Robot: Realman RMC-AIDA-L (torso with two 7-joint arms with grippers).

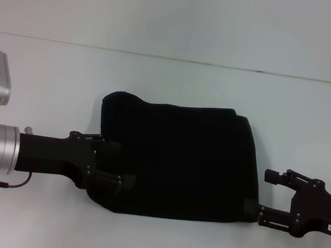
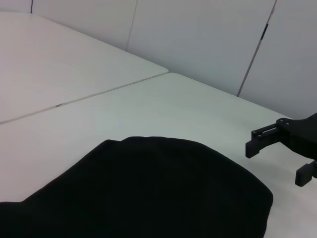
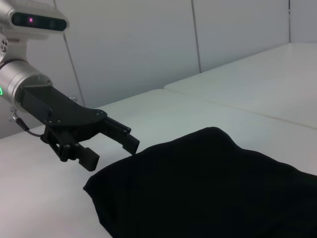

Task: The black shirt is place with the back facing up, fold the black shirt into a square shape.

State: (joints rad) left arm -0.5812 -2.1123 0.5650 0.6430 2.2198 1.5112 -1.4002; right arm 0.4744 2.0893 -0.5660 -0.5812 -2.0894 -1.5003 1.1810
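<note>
Both open, the left gripper [image 1: 112, 164] and right gripper [image 1: 266, 194] flank the black shirt [image 1: 175, 160] (already folded); pinch matching corners evenly.

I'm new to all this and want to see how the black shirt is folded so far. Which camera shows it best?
The head view: the whole black shirt lies in frame as a rough rectangle between the left gripper and right gripper. Each wrist view shows only part of it, cut off at the frame edge.

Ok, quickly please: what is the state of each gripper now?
Left gripper: open, at the black shirt's left edge, holding nothing.
Right gripper: open, at its right edge, holding nothing.
</note>
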